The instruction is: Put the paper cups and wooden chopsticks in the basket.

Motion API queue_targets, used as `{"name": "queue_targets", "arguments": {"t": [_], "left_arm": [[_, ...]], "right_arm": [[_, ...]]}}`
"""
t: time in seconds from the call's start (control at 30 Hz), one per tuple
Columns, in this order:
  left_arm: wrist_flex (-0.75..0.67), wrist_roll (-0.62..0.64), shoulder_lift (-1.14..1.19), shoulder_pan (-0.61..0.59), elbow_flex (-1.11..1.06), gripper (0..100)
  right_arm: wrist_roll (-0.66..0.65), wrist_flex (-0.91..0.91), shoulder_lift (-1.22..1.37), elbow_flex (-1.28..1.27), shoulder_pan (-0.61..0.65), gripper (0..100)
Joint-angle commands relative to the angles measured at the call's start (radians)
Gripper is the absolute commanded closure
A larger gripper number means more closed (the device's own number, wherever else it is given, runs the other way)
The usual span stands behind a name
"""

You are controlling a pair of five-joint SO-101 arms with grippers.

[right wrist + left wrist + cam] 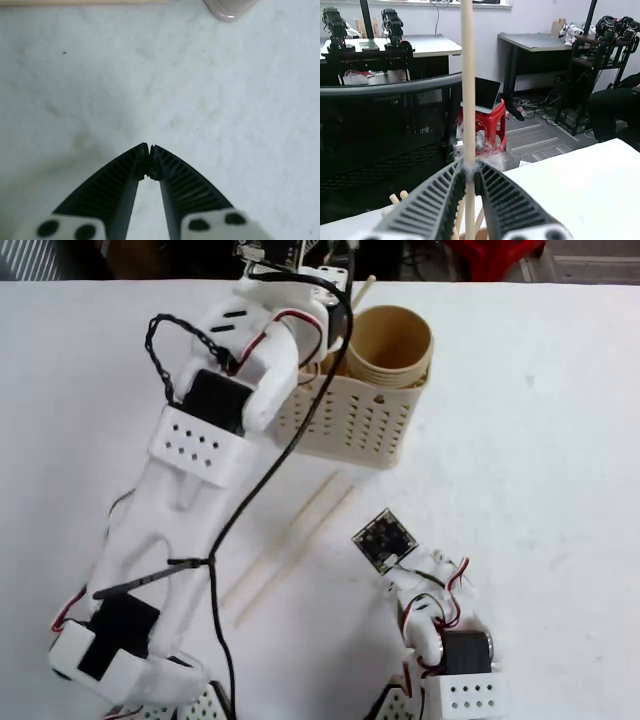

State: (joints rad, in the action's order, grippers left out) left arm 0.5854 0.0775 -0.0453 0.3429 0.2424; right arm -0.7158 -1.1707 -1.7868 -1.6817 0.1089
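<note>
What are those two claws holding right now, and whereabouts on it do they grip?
The left gripper pinches a wooden chopstick partway along its length. The right gripper is shut on nothing.

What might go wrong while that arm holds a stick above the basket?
The left gripper pinches the chopstick with a long stretch standing above the grip, so it may tilt or slip and miss the basket. The cups fill much of the basket, so the stick could catch on them. The loose chopsticks lie close together on the table; grabbing one may nudge the other.
</note>
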Motion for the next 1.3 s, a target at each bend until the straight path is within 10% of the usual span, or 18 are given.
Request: {"name": "queue_targets", "arguments": {"t": [0.0,0.53,1.0,1.27], "left_arm": [[0.009,0.012,-0.007,-0.007,0.052,98],[0.046,0.011,-0.010,-0.007,0.052,93],[0.864,-0.163,-0.185,0.016,0.046,93],[0.836,-0.370,-0.188,0.090,-0.404,93]], "right_arm": [[-0.005,-0.007,-0.004,-0.009,0.002,97.9],[-0.005,-0.007,-0.004,-0.009,0.002,97.9],[-0.005,-0.007,-0.004,-0.009,0.002,97.9],[-0.005,-0.007,-0.004,-0.009,0.002,97.9]]}}
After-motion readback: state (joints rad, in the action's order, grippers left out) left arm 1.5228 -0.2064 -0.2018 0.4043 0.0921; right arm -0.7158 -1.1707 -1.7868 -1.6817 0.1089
